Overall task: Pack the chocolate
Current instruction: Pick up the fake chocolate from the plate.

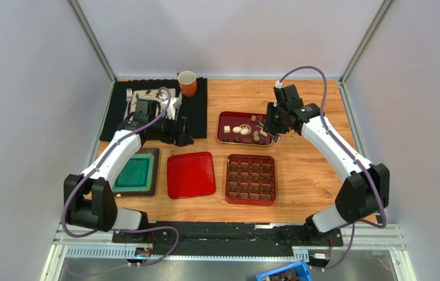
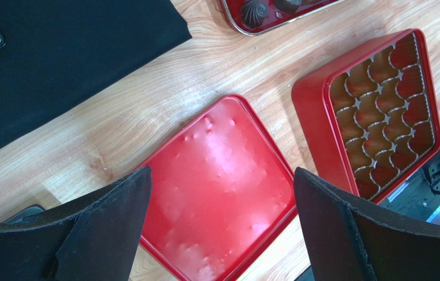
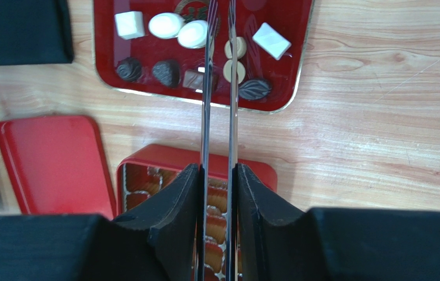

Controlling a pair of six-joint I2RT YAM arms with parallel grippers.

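Several small chocolates (image 3: 166,25), white and dark brown, lie in the dark red tray (image 3: 298,35) with a gold emblem; the tray also shows in the top view (image 1: 226,124). My right gripper (image 3: 216,170) is shut on metal tongs (image 3: 205,88). The blades are slightly apart, their tips over the tray between a white round piece (image 3: 193,33) and two tan discs (image 3: 239,48). Nothing is held between the blades. The red gridded box (image 1: 251,179) sits in front of the tray. My left gripper (image 2: 221,171) is open and empty above the flat red lid (image 2: 222,134).
An orange mug (image 1: 188,83) stands on a black mat (image 1: 196,111) at the back left, with cutlery (image 1: 130,93) beside it. A green-lined tray (image 1: 134,172) lies at the left. A blue bin (image 1: 287,273) sits below the table's front edge.
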